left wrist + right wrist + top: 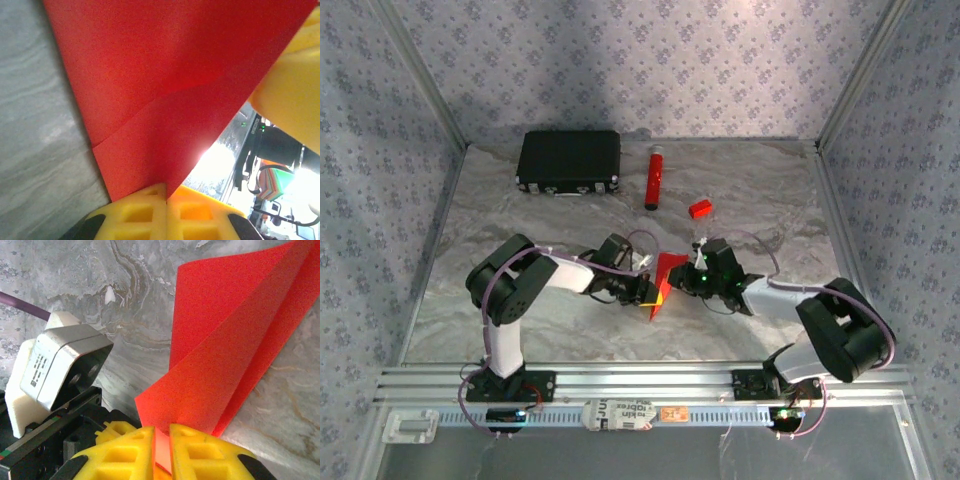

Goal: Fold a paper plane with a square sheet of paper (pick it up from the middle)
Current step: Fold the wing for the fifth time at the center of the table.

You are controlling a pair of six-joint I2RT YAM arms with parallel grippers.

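The folded red paper sheet [667, 278] stands upright mid-table [520, 215] between the arms; the left gripper [166, 188] is clamped on its corner; the right gripper [161, 431] straddles its edge, jaws narrowly apart, pinch uncertain.

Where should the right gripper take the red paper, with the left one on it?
Likely take the paper by its lower edge, edge-on from the right, opposite the left gripper pinching the other bottom corner. It stands folded in a V, so only thin edges fit between fingers; the right gripper is lined up there.
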